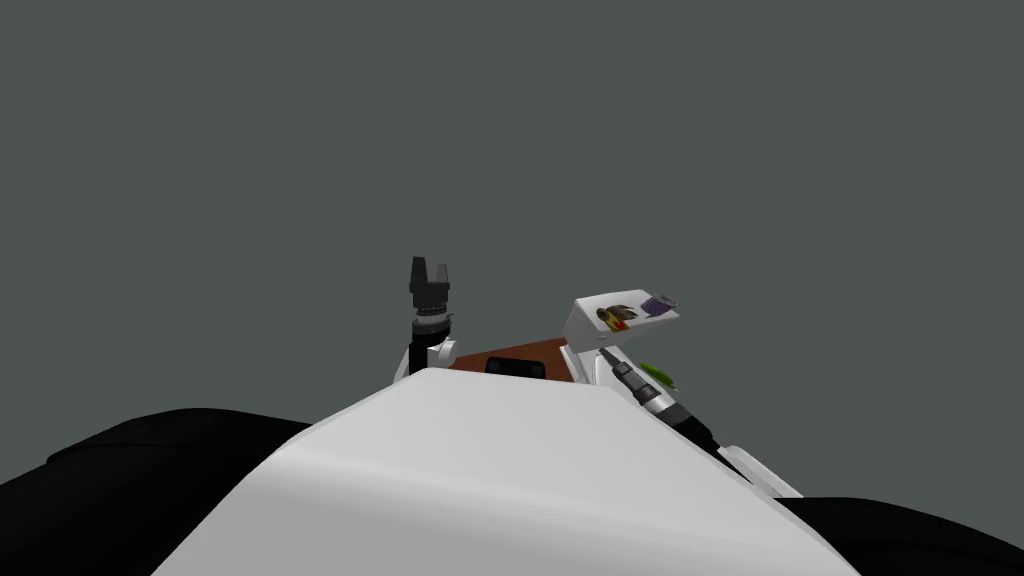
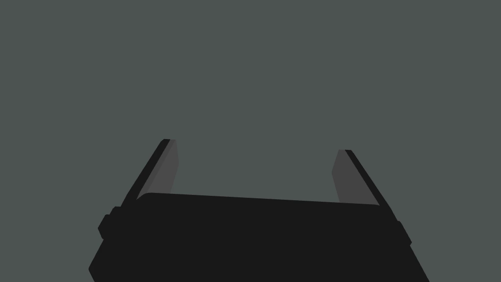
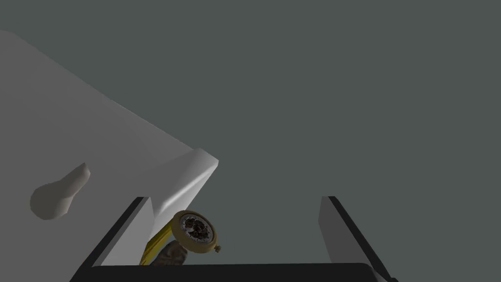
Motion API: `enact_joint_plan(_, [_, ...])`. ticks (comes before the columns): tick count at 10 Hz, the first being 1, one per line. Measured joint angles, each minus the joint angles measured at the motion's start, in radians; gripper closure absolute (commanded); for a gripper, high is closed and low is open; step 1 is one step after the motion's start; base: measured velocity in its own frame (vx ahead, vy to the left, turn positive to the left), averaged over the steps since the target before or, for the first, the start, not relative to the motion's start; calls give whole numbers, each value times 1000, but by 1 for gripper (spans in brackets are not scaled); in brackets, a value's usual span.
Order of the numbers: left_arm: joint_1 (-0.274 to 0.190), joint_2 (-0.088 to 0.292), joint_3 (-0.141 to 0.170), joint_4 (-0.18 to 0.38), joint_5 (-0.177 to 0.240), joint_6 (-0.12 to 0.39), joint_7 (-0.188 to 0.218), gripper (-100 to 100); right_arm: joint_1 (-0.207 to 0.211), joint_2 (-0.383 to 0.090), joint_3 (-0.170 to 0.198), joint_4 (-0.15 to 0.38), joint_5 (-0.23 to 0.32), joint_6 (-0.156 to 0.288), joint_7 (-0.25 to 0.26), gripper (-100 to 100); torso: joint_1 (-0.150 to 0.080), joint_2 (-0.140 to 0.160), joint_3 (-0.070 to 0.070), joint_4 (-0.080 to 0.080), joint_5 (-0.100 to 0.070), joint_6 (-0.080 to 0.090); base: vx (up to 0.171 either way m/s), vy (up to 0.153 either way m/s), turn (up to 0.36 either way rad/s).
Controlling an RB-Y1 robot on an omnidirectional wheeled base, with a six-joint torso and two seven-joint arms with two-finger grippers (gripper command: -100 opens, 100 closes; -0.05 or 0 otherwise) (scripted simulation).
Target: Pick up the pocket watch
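small round gold-rimmed pocket watch [image 3: 196,231], pale dial: sits at a white box's [image 3: 186,176] corner, between the released right pincer's [image 3: 234,200] fingers. judged light, rigid, slippery, glass fragile; grip across the rim. left pincer [image 2: 255,147] released, empty.

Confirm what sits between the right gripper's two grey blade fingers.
Right wrist view: the round gold-rimmed pocket watch, beside a white box's corner, nearer one finger of the open right gripper; a yellow and a dark brown item also show in the gap.

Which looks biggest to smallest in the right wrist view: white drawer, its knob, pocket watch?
1. white drawer
2. knob and pocket watch: about alike; the watch sits nearer the camera, so unranked.
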State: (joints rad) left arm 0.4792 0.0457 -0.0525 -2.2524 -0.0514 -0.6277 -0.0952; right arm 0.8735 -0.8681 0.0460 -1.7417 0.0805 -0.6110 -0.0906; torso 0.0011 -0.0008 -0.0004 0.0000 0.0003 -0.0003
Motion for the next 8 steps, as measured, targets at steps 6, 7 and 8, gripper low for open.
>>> enact_joint_plan(6, [0,0,0,0,0,0,0,0,43,-155,5,124,19,-2,1,-100,1,0,0,0,0,0,8,26,105])
enact_joint_plan(7, [0,0,0,0,0,0,0,0,48,-181,4,134,20,1,0,-100,1,0,0,0,0,0,10,34,153])
enact_joint_plan(8, [0,0,0,0,0,0,0,0,63,-214,1,140,23,14,-2,-100,1,0,0,0,0,0,11,23,81])
